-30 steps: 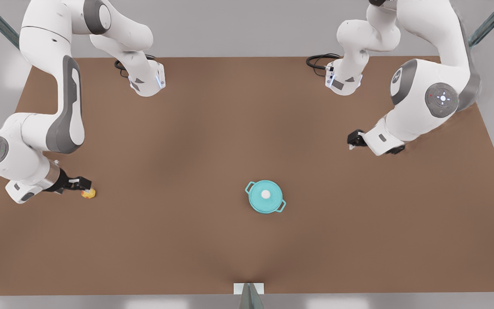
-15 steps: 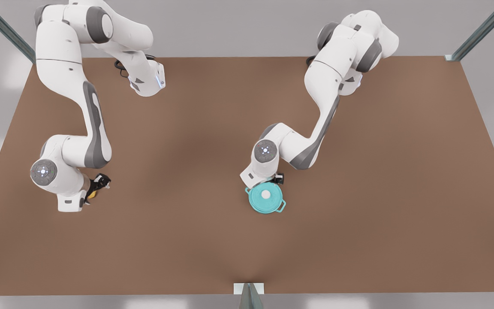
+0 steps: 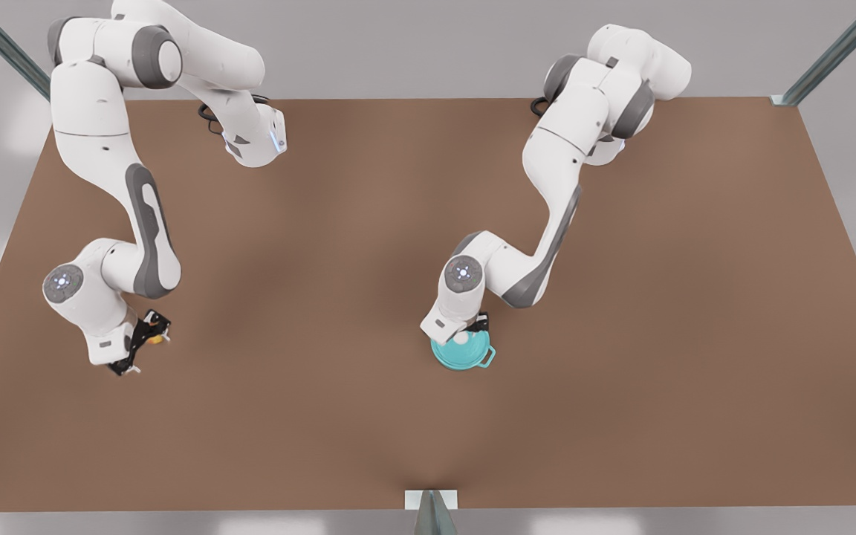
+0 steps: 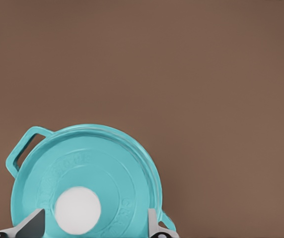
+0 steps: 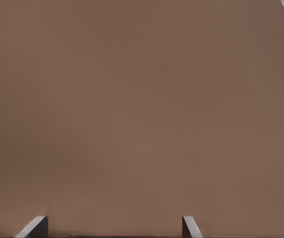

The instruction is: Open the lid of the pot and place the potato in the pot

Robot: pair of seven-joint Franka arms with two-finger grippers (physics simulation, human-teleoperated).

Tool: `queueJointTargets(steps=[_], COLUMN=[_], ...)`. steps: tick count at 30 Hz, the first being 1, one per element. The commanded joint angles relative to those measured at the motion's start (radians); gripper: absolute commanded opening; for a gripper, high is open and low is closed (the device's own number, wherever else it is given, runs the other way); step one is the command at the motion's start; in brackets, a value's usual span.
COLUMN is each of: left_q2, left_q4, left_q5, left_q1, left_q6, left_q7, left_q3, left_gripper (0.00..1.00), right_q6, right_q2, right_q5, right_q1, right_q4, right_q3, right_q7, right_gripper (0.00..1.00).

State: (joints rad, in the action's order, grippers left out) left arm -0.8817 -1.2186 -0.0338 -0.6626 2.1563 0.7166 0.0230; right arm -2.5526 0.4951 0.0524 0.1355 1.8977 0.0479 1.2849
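Note:
The teal pot (image 3: pixel 472 360) stands in the middle of the table with the pot lid (image 4: pixel 107 168) on it. In the left wrist view the lid's white knob (image 4: pixel 77 210) sits between the spread fingertips (image 4: pixel 36 224). My left gripper (image 3: pixel 467 331) is open and hovers right over the knob, on the front view's right arm. The potato (image 3: pixel 156 340) is a small yellow chunk on the table at the front view's left. My right gripper (image 3: pixel 143 343) is open beside it, and bare table shows between its fingertips (image 5: pixel 36 226).
The brown table (image 3: pixel 658 312) has wide free room to the front view's right and along the near edge. A small metal post (image 3: pixel 432 511) stands at the near edge's middle. Both arm bases (image 3: pixel 253 141) sit at the far edge.
The left arm swung in from the front view's right and now covers part of the lid, its gripper over the knob. The right gripper turned at the potato and shifted slightly.

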Motion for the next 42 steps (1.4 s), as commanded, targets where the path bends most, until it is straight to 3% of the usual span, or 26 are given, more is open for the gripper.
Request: queueJointTargets(steps=[1, 5, 7, 8, 10, 13, 15, 19, 24, 28, 29, 33, 35, 36, 37, 40, 42], left_q2=[-0.008, -0.022, -0.019, -0.017, -0.013, 0.015, 0.033, 0.033, -0.065, -0.086, -0.085, -0.079, 0.092, 0.214, 0.326, 0.537, 0.497], left_q4=[0.001, -0.001, -0.001, -0.001, -0.001, 0.004, 0.073, 0.073, 0.073, 0.073, 0.073, 0.073, 0.128, 0.126, 0.067, -0.173, -0.162], left_q5=[-0.002, -0.017, -0.017, -0.017, -0.017, -0.005, -0.002, -0.015, -0.012, -0.012, -0.008, -0.003, 0.25, 0.245, 0.252, 0.193, 0.199], left_q1=[0.0, -0.002, -0.003, -0.003, -0.003, 0.029, 0.092, 0.218, 0.296, 0.299, 0.299, 0.302, 0.515, 0.544, 0.544, 0.515, 0.512], left_q6=[0.027, 0.043, 0.034, 0.03, 0.025, -0.101, -0.268, -0.288, -0.059, -0.024, -0.024, -0.041, -0.393, -0.584, -0.651, -0.602, -0.616], left_q7=[0.15, 0.152, 0.153, 0.153, 0.15, 0.031, -0.167, -0.496, -0.645, -0.645, -0.645, -0.646, -0.737, -0.802, -0.887, -0.715, -0.72], left_q3=[0.0, 0.0, 0.0, 0.0, 0.0, 0.0, -0.003, 0.008, 0.054, 0.054, 0.054, 0.06, 0.032, 0.044, 0.11, 0.117, 0.08], left_gripper=[1.0, 1.0, 0.66, 0.54, 0.46, 0.45, 0.45, 0.45, 0.46, 0.48, 1.0, 1.0, 1.0, 1.0, 1.0, 1.0, 1.0], right_q6=[-0.038, -0.038, -0.038, -0.04, -0.04, -0.006, 0.02, 0.02, 0.014, 0.009, 0.008, 0.009, 0.008, 0.009, 0.011, 0.012, 0.011], right_q2=[-0.009, -0.05, -0.047, -0.038, -0.017, -0.001, 0.007, 0.036, 0.056, 0.076, 0.085, 0.111, 0.122, 0.122, 0.122, 0.129, 0.134], right_q5=[0.004, 0.004, 0.004, 0.004, 0.004, 0.003, -0.002, -0.008, -0.022, -0.04, -0.04, -0.042, -0.04, -0.042, -0.043, -0.043, -0.043], right_q1=[0.004, 0.013, 0.013, 0.012, 0.013, 0.013, 0.013, 0.009, 0.004, 0.007, 0.01, 0.01, 0.01, 0.012, 0.018, 0.018, 0.019], right_q4=[0.027, 0.077, 0.077, 0.077, 0.077, 0.077, 0.075, 0.064, 0.052, 0.044, 0.037, 0.027, 0.026, 0.026, 0.031, 0.035, 0.035], right_q3=[0.0, 0.0, 0.0, -0.002, 0.0, 0.004, 0.017, 0.032, 0.06, 0.069, 0.072, 0.099, 0.099, 0.101, 0.102, 0.107, 0.107], right_q7=[0.422, 0.517, 0.531, 0.525, 0.525, 0.531, 0.528, 0.527, 0.524, 0.524, 0.524, 0.53, 0.53, 0.531, 0.534, 0.531, 0.533], right_gripper=[1.0, 1.0, 1.0, 1.0, 1.0, 1.0, 1.0, 1.0, 1.0, 1.0, 1.0, 1.0, 1.0, 1.0, 1.0, 1.0, 0.96])
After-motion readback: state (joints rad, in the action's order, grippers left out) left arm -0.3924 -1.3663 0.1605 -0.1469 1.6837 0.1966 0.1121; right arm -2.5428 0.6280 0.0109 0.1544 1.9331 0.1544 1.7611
